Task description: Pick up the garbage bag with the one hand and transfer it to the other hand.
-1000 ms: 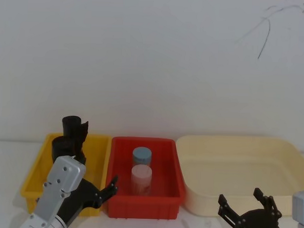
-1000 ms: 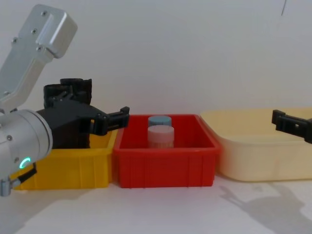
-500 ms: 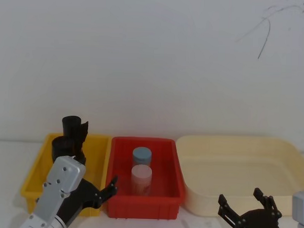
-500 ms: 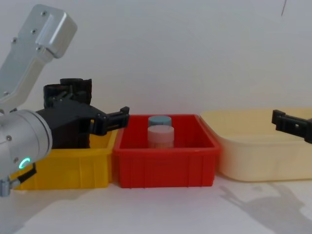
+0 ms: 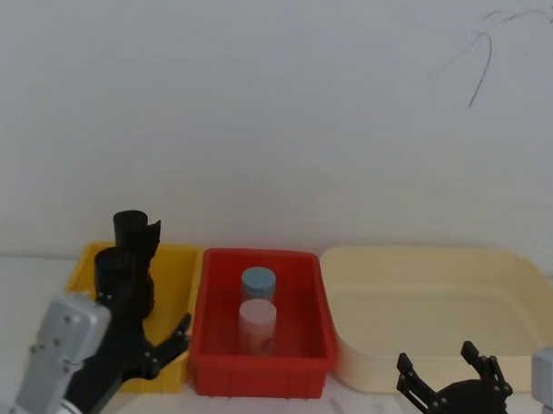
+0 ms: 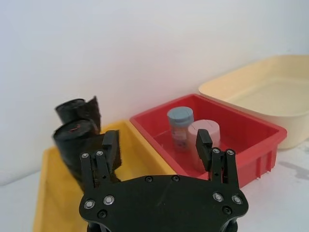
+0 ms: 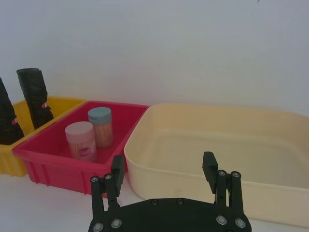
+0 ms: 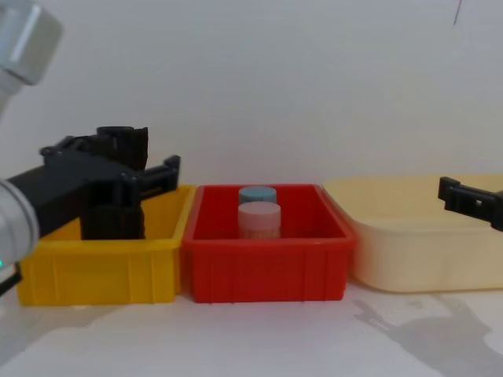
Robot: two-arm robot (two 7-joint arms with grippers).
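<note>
Two jaw pairs gape wide, empty: my left black two-finger gripper (image 6: pixel 157 145), lower left of the head view, faces the nearer tall black crinkled-plastic roll (image 6: pixel 72 145) in the yellow plastic bin (image 5: pixel 177 252); right black gripper (image 5: pixel 439 363) sits lower right. Grasp, lift, handover remain. Bin rim and second black roll (image 5: pixel 136 231) crowd it; room above.

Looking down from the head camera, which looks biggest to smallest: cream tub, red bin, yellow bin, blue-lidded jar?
Largest: cream tub.
Next: red bin and yellow bin look about alike; the left arm hides part of the yellow one, so I won't rank them.
Smallest: blue-lidded jar.
</note>
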